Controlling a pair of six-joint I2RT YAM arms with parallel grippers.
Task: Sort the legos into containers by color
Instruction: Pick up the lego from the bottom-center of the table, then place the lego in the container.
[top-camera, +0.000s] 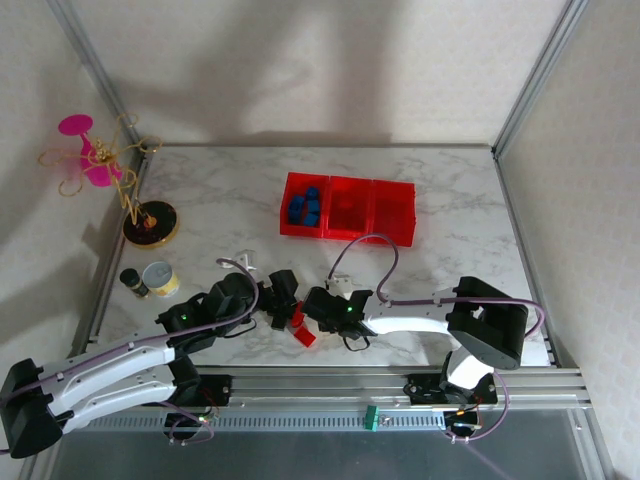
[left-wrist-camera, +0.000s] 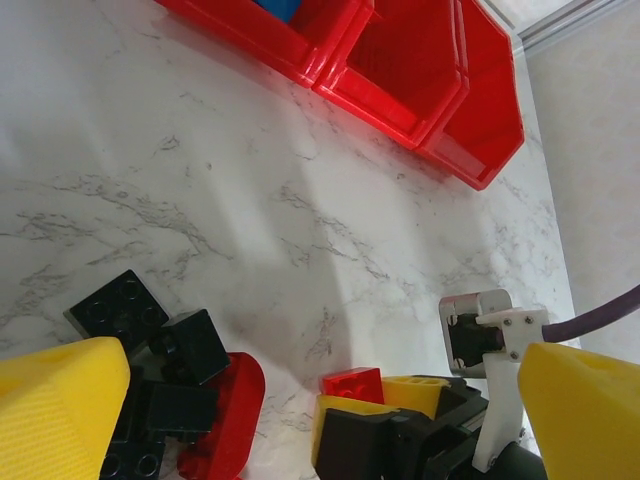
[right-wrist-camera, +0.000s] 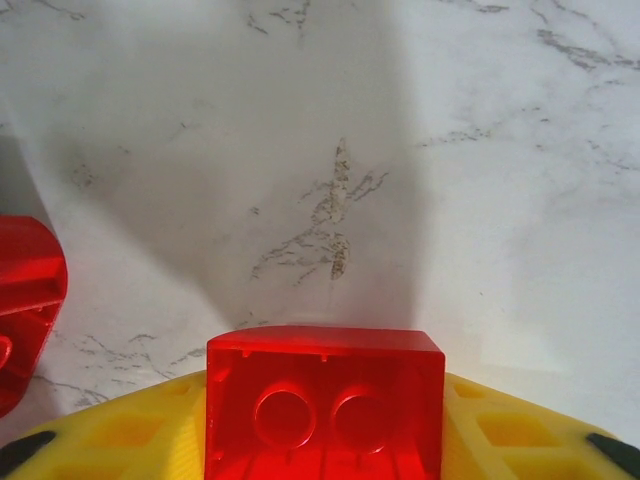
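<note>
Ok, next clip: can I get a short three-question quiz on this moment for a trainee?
1. Multiple choice: what colour are the legos lying in the leftmost bin? A) black B) blue C) green
2. True or false: the left pincer is shut.
3. Fill in the blank: the brick clamped in the right pincer is ___.

Key: 1 B; 2 false, it is open; 3 red.
</note>
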